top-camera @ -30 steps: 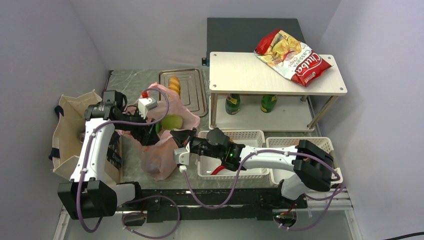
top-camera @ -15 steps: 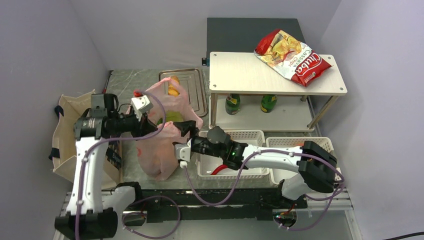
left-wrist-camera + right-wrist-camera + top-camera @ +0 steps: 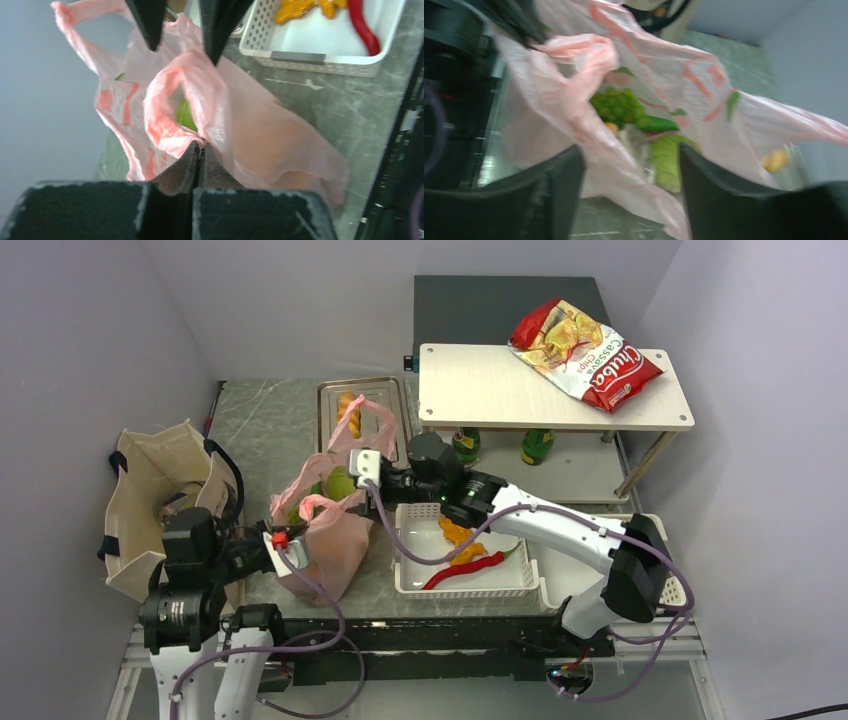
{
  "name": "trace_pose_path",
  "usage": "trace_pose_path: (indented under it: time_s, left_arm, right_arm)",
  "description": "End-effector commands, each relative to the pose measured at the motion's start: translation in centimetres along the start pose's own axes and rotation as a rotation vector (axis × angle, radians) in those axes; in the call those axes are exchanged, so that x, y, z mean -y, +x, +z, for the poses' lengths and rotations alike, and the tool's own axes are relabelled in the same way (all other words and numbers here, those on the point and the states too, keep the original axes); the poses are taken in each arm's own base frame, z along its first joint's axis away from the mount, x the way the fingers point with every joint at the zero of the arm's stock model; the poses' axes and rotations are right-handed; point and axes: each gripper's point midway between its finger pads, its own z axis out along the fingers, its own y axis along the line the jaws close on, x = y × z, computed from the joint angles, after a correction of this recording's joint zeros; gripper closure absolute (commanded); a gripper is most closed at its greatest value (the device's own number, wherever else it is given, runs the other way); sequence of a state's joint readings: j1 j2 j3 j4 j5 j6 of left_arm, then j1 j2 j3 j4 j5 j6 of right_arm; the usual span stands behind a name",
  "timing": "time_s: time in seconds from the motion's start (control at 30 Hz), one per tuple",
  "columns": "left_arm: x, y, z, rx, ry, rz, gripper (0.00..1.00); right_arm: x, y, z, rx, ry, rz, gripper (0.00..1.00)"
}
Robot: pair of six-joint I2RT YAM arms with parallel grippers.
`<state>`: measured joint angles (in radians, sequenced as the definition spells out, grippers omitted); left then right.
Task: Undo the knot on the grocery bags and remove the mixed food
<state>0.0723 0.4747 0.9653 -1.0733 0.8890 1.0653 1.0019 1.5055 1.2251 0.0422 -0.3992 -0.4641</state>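
Both tools are found at the pink bag (image 3: pixel 335 545), which stands by the near edge of the surface (image 3: pixel 270 410), just beside a white basket (image 3: pixel 470 588). The left tool (image 3: pixel 199 150) is clamped tight on a gathered fold of the bag's near handle, which is drawn toward the near left corner. The right tool (image 3: pixel 629 150) is spread wide and nothing is held in it. It is poised over the bag's mouth from the far right side.

No knot can be made out. The two handles are seen apart, one pinched in the left tool and the other lifted free toward the far edge, so the untying of this bag is judged done.

The food is inside the bag. Green grapes (image 3: pixel 616 105) and a long green vegetable (image 3: pixel 656 123) are seen through the mouth, directly ahead of the spread fingers. The vegetable's long axis appears to run from one finger toward the other, though the view is blurred. A turn of the wrist is therefore judged necessary before it could be pinched across its width.

The right arm is much the nearer to the food, and the left is taken up with the handle. The beige tote (image 3: pixel 150 480) is set at the left edge, touched by neither tool.
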Motion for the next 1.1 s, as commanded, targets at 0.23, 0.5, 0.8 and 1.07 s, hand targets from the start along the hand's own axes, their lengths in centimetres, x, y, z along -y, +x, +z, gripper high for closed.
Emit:
trace_pose_path:
  time_s: [0.23, 0.5, 0.8, 1.07]
  left_arm:
    - [-4.4, -3.5, -1.6, -0.043, -0.053, -0.192, 0.4]
    - [-7.1, -5.6, 0.5, -0.043, 0.19, -0.524, 0.09]
    - [-5.5, -3.9, 2.4, -0.069, 0.334, -0.644, 0.38]
    - [0.2, -6.7, -0.9, -0.03, 0.387, -0.391, 1.0]
  right_arm:
    - [-1.7, -1.6, 0.1, 0.035, -0.111, 0.011, 1.0]
    - [-1.0, -1.4, -0.3, 0.056, -0.011, -0.143, 1.0]
    - [0.1, -1.5, -0.1, 0.061, 0.053, -0.221, 1.0]
    - [1.0, -0.6, 0.2, 0.042, 0.075, -0.149, 1.0]
